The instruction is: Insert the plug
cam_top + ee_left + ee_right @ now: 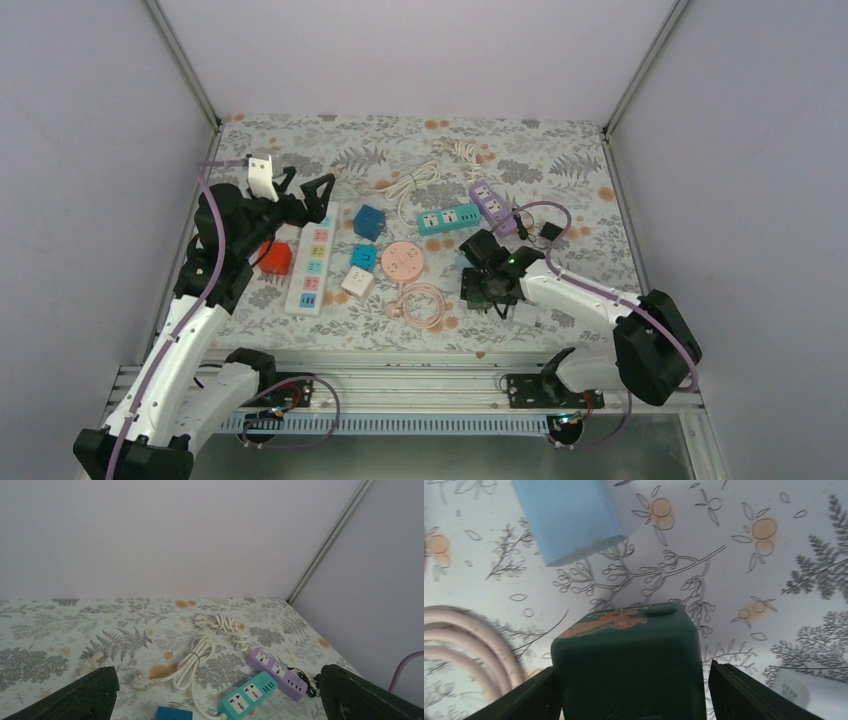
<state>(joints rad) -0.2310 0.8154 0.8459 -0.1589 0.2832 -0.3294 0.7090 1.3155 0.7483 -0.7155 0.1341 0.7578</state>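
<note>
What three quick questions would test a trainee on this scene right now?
1. True or false: the left gripper holds a plug.
2. What does the right gripper straddle? A) dark green cube B) pink round socket C) red cube
3. Fill in: the power strip lying next to the purple strip is ____ in colour.
Key: 1 false, it is open and empty. 2 A. 3 teal.
</note>
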